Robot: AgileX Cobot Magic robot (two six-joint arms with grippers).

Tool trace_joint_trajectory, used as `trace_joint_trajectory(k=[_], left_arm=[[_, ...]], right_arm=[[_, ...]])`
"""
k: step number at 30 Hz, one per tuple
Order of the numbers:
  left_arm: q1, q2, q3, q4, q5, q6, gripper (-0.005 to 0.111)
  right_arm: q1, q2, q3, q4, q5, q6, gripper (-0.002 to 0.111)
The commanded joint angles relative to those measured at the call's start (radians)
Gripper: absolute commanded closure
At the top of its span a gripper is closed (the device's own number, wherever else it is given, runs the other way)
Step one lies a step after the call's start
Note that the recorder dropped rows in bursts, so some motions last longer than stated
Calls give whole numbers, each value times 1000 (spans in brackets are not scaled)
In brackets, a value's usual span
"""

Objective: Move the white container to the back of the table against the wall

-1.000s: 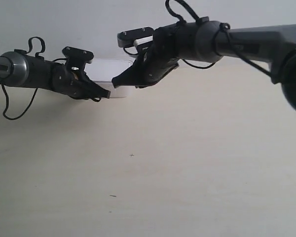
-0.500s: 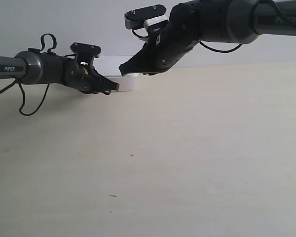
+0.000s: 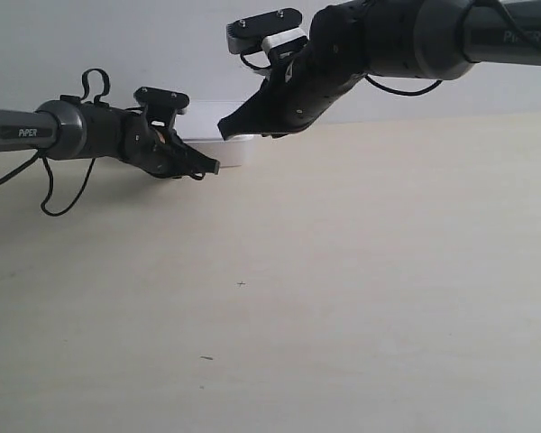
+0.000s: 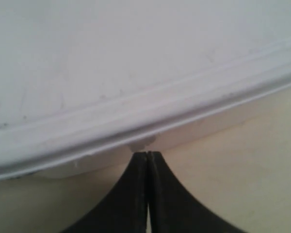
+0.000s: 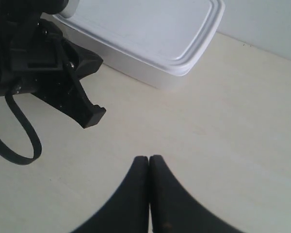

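Observation:
The white container (image 3: 236,153) lies at the far edge of the table (image 3: 343,271), close to the wall (image 3: 117,45), mostly hidden behind both arms. My left gripper (image 3: 212,167) is shut, and its tips (image 4: 148,154) touch the container (image 4: 136,73) on its side wall just under the lid rim. My right gripper (image 3: 224,129) is shut with nothing in it. It hangs in the air in front of the container (image 5: 150,34), with its tips (image 5: 149,158) over bare table beside the left gripper (image 5: 94,116).
Two tiny dark specks (image 3: 241,284) mark the pale table nearer the camera. A black cable loop (image 3: 59,194) hangs under the arm at the exterior view's left. The wall runs right behind the container.
The right gripper has lifted up and away from the container's front. The left gripper has slid a little rightward and back, and the container sits slightly farther back.

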Motion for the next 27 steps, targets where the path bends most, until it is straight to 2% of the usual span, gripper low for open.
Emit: trace_joint_trajectory(k=[1, 10, 16, 22, 27], left_arm=[[3, -17, -12, 4, -2, 23, 107], [3, -113, 31, 4, 30, 57, 107], [3, -257, 220, 4, -20, 65, 107], [6, -448, 429, 4, -147, 65, 107], [6, -563, 564, 6, -149, 52, 107]], right_arm=[[-2, -8, 5, -7, -8, -11, 108], [-2, -8, 5, -15, 4, -29, 108], [-2, -8, 5, -15, 22, -29, 108], [-2, -25, 5, -15, 29, -30, 108], [-2, -48, 5, -15, 63, -30, 108]])
